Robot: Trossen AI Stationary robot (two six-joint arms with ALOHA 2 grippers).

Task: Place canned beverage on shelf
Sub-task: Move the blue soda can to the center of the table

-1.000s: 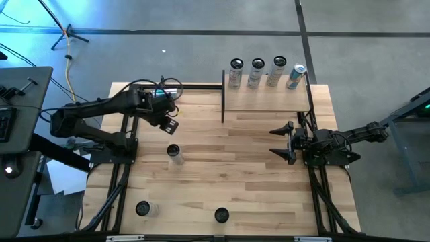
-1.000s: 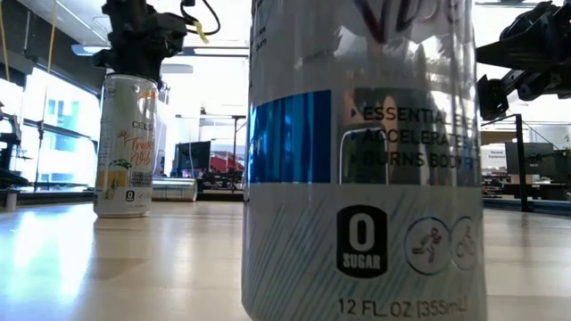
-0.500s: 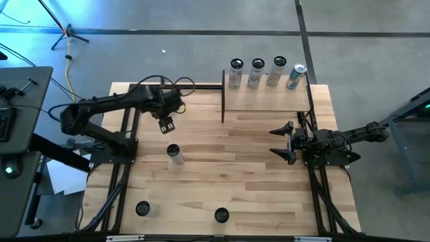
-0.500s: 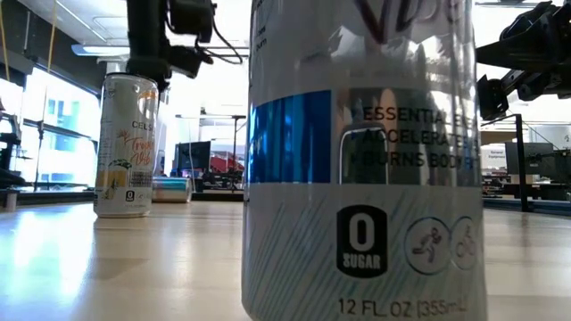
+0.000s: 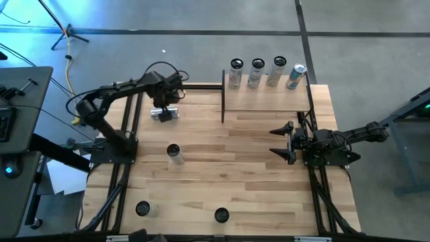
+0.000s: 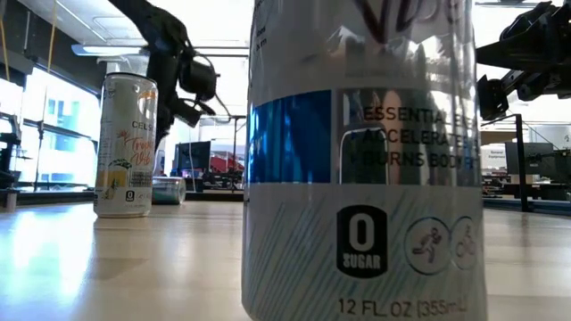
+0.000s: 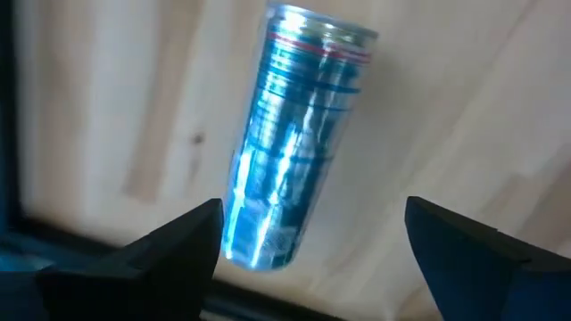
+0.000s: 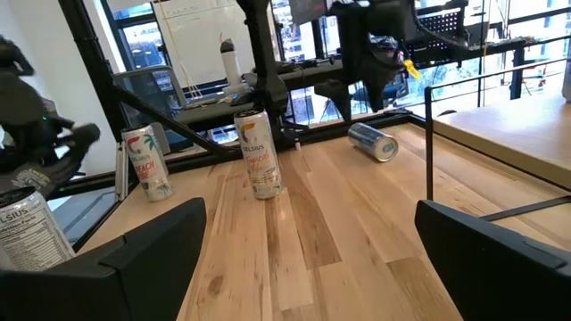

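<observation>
A slim blue-and-silver aluminium drink can (image 5: 164, 113) lies on its side on the pale plank desk (image 5: 222, 181), well apart from the small light-wood shelf on thin black posts (image 5: 267, 102) and on that shelf's open, left-arm side. Four upright cans (image 5: 257, 72) already stand in a row along the shelf's far edge. The left pincer (image 7: 308, 245) hangs directly over the fallen can, released, its two dark fingers (image 7: 174, 245) spread to either side of the can's body without touching it. The right pincer (image 5: 285, 141) waits just in front of the shelf, also released and empty.

The can will probably handle as a stiff but thin-walled cylinder: fairly heavy if full, smooth and slippery, apt to roll away while it lies down and to dent under a hard squeeze. The surest hold looks to be across the middle of its body, the fingers square to its long axis, closing gently. It would then need tipping upright before it goes onto the shelf.
</observation>
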